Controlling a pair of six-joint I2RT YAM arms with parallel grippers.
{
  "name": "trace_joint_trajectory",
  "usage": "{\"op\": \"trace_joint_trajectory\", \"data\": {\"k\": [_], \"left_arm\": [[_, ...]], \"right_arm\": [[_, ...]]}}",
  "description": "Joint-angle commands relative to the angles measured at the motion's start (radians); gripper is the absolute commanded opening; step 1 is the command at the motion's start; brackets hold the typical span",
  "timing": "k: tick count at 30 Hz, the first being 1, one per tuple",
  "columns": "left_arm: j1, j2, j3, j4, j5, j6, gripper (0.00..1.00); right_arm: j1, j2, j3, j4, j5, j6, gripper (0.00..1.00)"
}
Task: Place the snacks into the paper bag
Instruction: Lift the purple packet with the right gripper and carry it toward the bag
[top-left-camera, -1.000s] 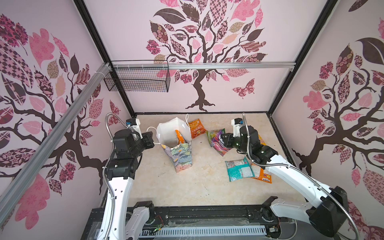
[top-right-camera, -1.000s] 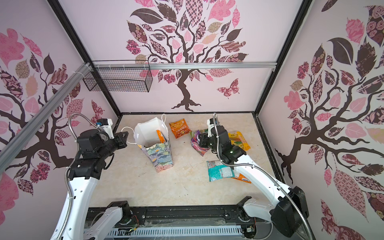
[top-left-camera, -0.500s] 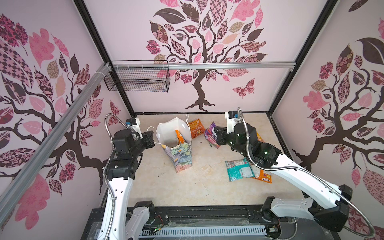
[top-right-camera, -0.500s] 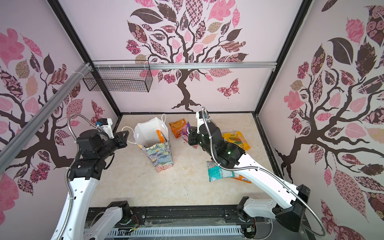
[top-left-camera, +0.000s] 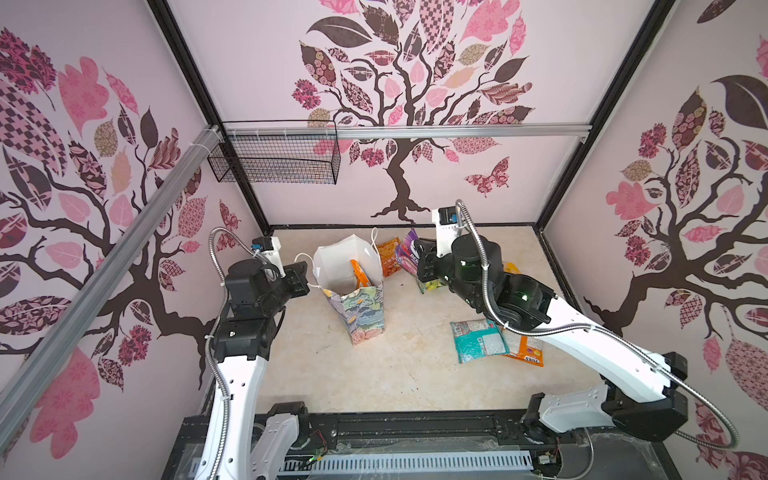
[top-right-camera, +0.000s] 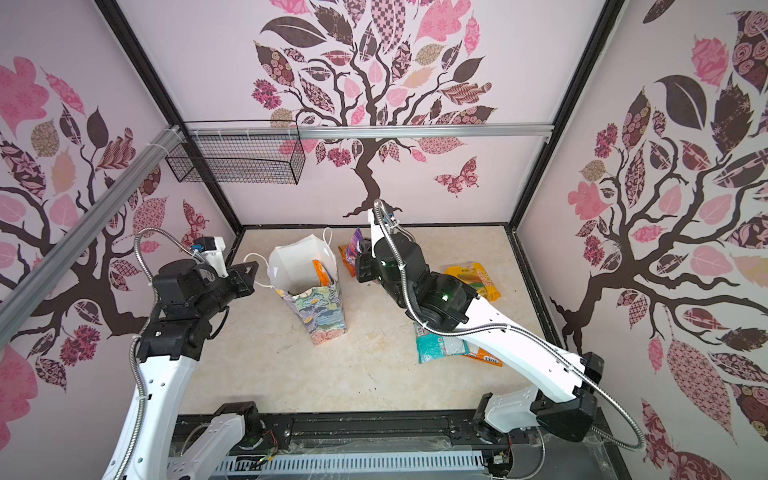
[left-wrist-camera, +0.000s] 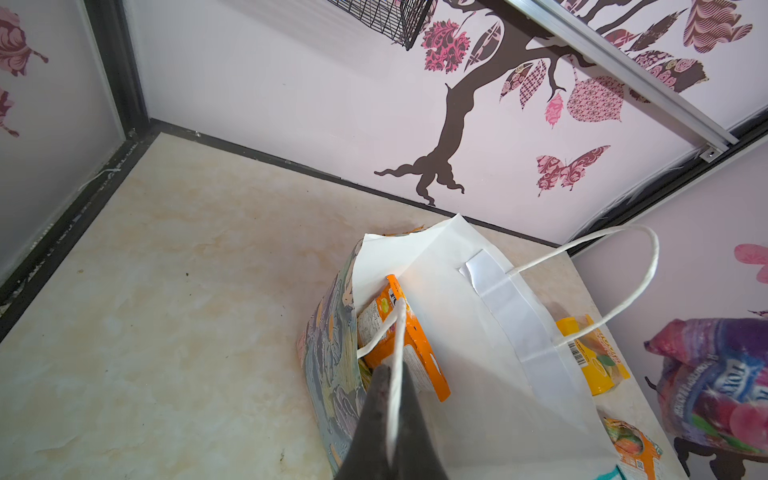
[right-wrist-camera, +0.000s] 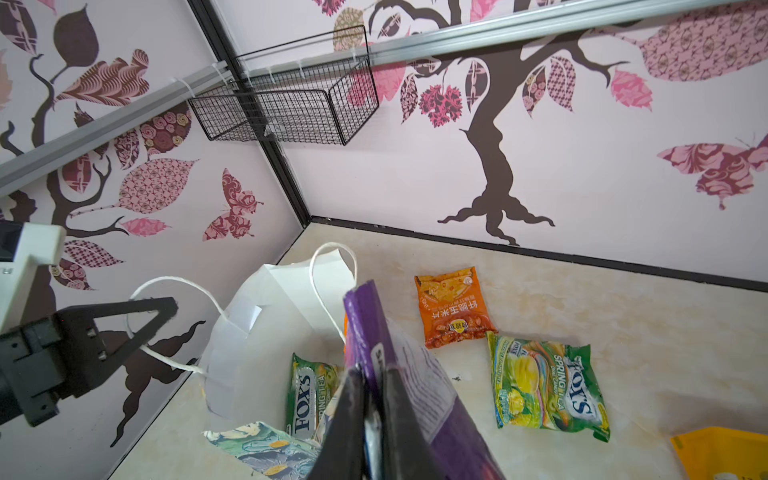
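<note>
The floral paper bag (top-left-camera: 360, 309) stands open left of centre, and in both top views my left gripper (top-left-camera: 304, 277) is beside its left rim. It is shut on the bag's white cord handle (left-wrist-camera: 398, 332). An orange packet (left-wrist-camera: 409, 345) and a green packet (right-wrist-camera: 309, 395) lie inside. My right gripper (right-wrist-camera: 372, 374) is shut on a purple packet (right-wrist-camera: 415, 374), held in the air just right of the bag's mouth (top-right-camera: 356, 245). On the table lie an orange packet (right-wrist-camera: 451, 307), a green packet (right-wrist-camera: 544, 382), a yellow one (top-right-camera: 478, 278), a teal one (top-left-camera: 478, 340) and an orange-and-white one (top-left-camera: 525, 351).
A black wire basket (top-left-camera: 276, 160) hangs from the metal rail (top-left-camera: 457, 132) on the back wall, high above the table. Patterned walls close in the table on three sides. The arms' black base rail (top-left-camera: 415, 428) runs along the front edge.
My right gripper has lifted the purple packet off the table and carried it left, up beside the bag's mouth. The left arm and the bag have not moved.
</note>
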Motion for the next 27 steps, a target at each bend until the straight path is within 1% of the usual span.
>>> {"op": "trace_joint_trajectory", "data": {"k": [1, 10, 17, 20, 22, 27], "left_arm": [[0.004, -0.008, -0.028, 0.021, 0.003, -0.002, 0.00], [0.004, -0.006, -0.026, 0.021, 0.003, -0.002, 0.00], [0.004, -0.009, -0.028, 0.022, 0.005, -0.002, 0.00], [0.004, -0.011, -0.028, 0.022, 0.005, -0.005, 0.00], [0.005, -0.011, -0.029, 0.021, 0.004, -0.004, 0.00], [0.005, -0.013, -0.031, 0.022, 0.002, -0.005, 0.00]], "right_arm": [[0.028, 0.033, 0.115, 0.013, 0.063, -0.060, 0.00], [0.123, 0.139, 0.323, -0.024, 0.138, -0.143, 0.00], [0.183, 0.239, 0.489, -0.065, 0.161, -0.205, 0.00], [0.203, 0.290, 0.562, -0.096, 0.175, -0.218, 0.00], [0.217, 0.319, 0.582, -0.100, 0.185, -0.228, 0.00], [0.237, 0.396, 0.691, -0.119, 0.185, -0.234, 0.00]]}}
